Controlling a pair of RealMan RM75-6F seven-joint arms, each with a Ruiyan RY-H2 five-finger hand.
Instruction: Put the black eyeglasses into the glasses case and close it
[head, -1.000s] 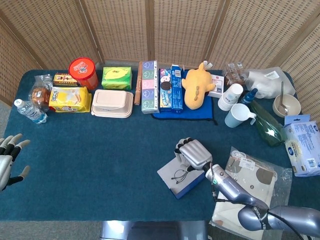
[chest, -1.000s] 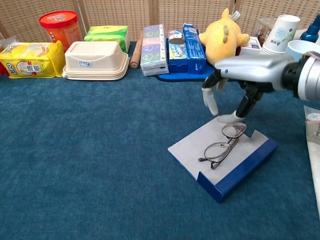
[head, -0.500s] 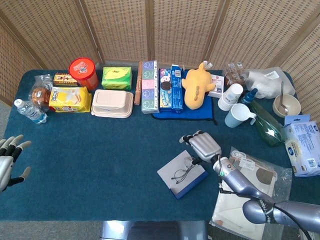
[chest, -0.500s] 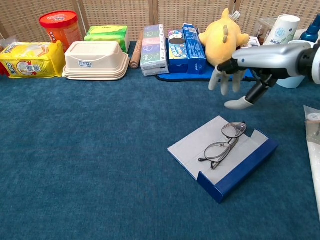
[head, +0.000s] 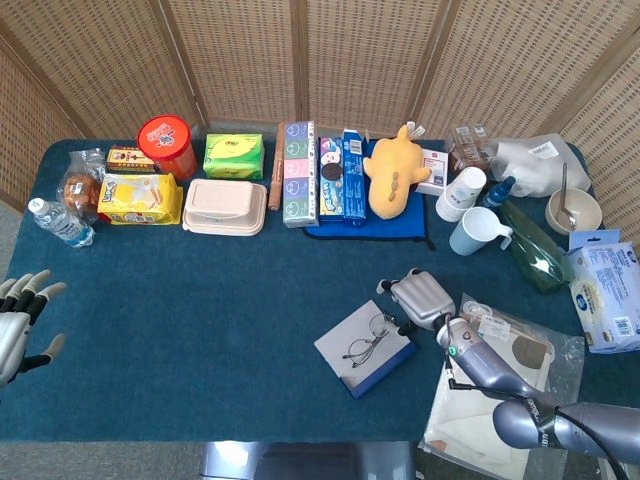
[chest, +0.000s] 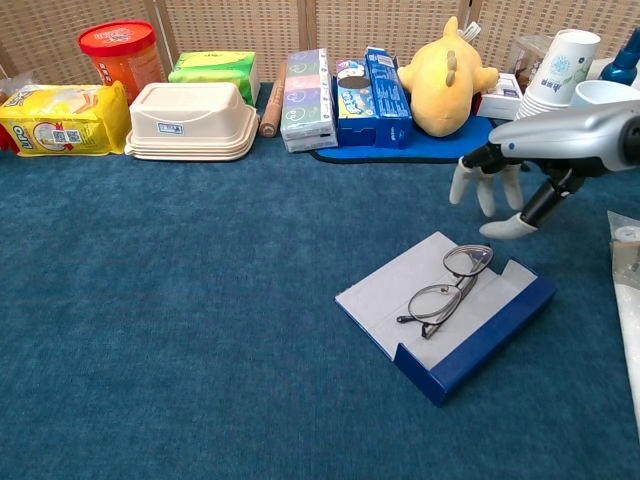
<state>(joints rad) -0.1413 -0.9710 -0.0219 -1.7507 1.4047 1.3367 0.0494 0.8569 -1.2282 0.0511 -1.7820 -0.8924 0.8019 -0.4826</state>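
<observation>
Head view, left to right: my left hand (head: 18, 322) sits at the surface's (head: 200, 300) far left edge, fingers spread, holding nothing, well apart from the work. Mid-right, the case (head: 362, 349) lies open and flat, blue rim toward me, glasses (head: 367, 338) folded on its grey inner panel. Chest view shows the glasses (chest: 447, 286) lying diagonally across the panel, one lens near the case's (chest: 440, 315) far edge. My right hand (chest: 500, 185) hovers just beyond that far edge, fingers apart and pointing down, gripping nothing, not touching case or glasses.

Risks as I judge them: glasses aren't seated square, so folding the flap could pinch a lens or temple and the lid won't shut. The case is light cardboard, so pushing on one flap with fingertips may slide or spin it on the cloth instead of folding it. The plastic bag (head: 500, 375) is near my right arm; the forearm could drag it into the case.
</observation>
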